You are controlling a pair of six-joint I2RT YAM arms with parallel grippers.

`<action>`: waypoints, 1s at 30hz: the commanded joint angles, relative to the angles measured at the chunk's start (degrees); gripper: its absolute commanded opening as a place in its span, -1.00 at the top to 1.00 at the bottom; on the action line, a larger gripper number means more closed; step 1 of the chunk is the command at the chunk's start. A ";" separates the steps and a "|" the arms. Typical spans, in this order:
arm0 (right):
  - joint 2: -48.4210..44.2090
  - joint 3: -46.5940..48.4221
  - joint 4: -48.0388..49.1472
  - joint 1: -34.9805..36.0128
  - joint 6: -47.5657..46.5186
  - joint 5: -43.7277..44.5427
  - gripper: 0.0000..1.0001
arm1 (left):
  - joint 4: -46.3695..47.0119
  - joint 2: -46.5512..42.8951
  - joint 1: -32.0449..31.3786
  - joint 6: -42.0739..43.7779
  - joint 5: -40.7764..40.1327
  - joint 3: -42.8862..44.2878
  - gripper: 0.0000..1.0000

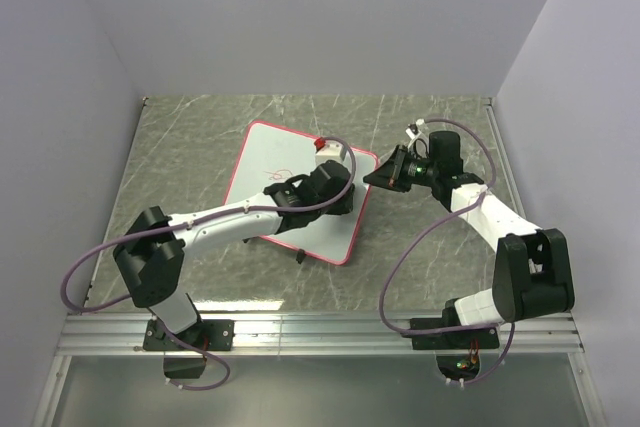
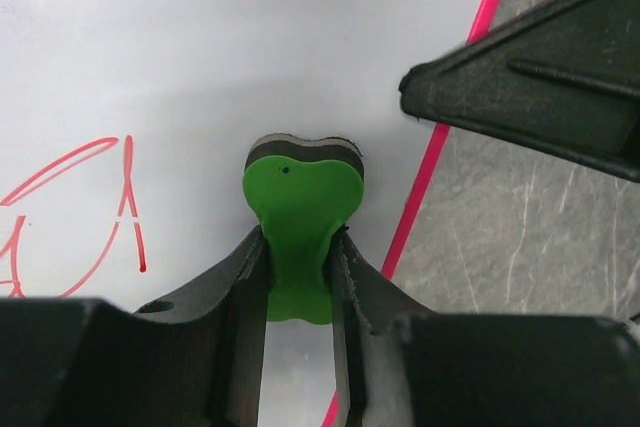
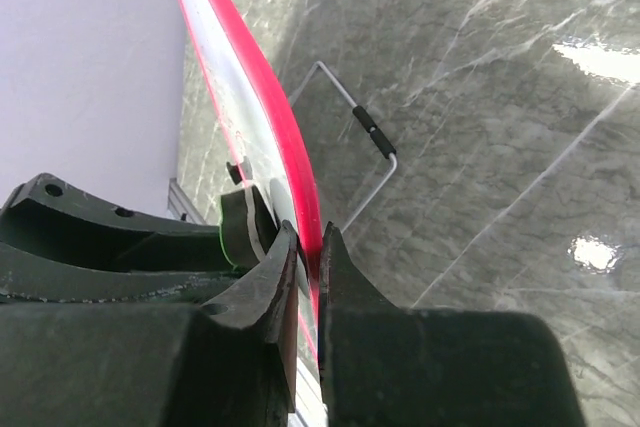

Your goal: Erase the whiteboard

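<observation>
Since the top view catches the whole rig, the poses are easiest to read there. The left arm [image 1: 220, 222] rises from its base, folds at the elbow and stretches out low toward the middle. That puts the left gripper [image 1: 335, 185] over the right half of the whiteboard [image 1: 285, 152]. The board sits skewed near the middle of the grey marbled table [image 1: 180, 147]. It's a rounded white rectangle with a thin pink-red frame and a few red scribbles [image 1: 275, 175] beside the wrist. The right arm [image 1: 490, 217] doubles back at its elbow and reaches left, with the right gripper [image 1: 378, 175] at the board's right edge.

In the left wrist view, the left gripper [image 2: 300, 239] is clamped tight on a green eraser [image 2: 300, 187]. It's smooth plastic with a pinched waist, and its dark felt layer points toward the glossy white surface. Scribbles [image 2: 100, 207] show on the left and the frame line on the right. A dark finger of the other arm comes in at top right.

In the right wrist view, the right gripper [image 3: 310, 237] has its matte black fingers pinched on the board's pink-red rim [image 3: 255, 77], one on each side. The board shows up edge-on here. A thin wire loop [image 3: 355, 112] with a short black sleeve sits just beside it over the stone-look tabletop.
</observation>
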 commanded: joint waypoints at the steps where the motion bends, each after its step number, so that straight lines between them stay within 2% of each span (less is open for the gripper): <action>1: 0.02 1.94 -5.53 0.33 -0.62 5.10 1.00 | 1.25 2.59 0.59 1.96 -5.24 -1.23 0.99; 3: -0.50 1.94 -5.36 0.41 -0.36 5.10 1.00 | 0.38 2.68 1.03 2.22 -7.00 -1.57 0.99; 8: -1.38 2.99 -6.85 0.50 -1.06 5.54 1.00 | 2.74 -2.49 6.21 2.58 -4.65 -10.35 0.99; 15: -1.47 4.22 -8.34 0.41 -2.29 5.80 1.00 | 6.08 -10.41 19.91 3.80 -0.33 -22.31 0.99; 18: -0.77 5.28 -9.22 0.50 -2.73 5.80 1.00 | 6.70 -12.43 23.43 4.33 1.33 -25.56 0.99; 23: -0.07 7.56 -9.93 0.50 -2.99 5.80 1.00 | 8.98 -14.10 24.24 4.60 5.99 -26.80 0.99; 25: 0.02 8.00 -9.93 0.41 -2.91 5.71 1.00 | 12.05 -14.37 23.80 4.08 10.73 -26.80 0.99; 30: 0.11 7.13 -9.32 0.50 -2.99 5.45 1.00 | 13.90 -12.62 18.62 3.98 13.38 -20.67 0.99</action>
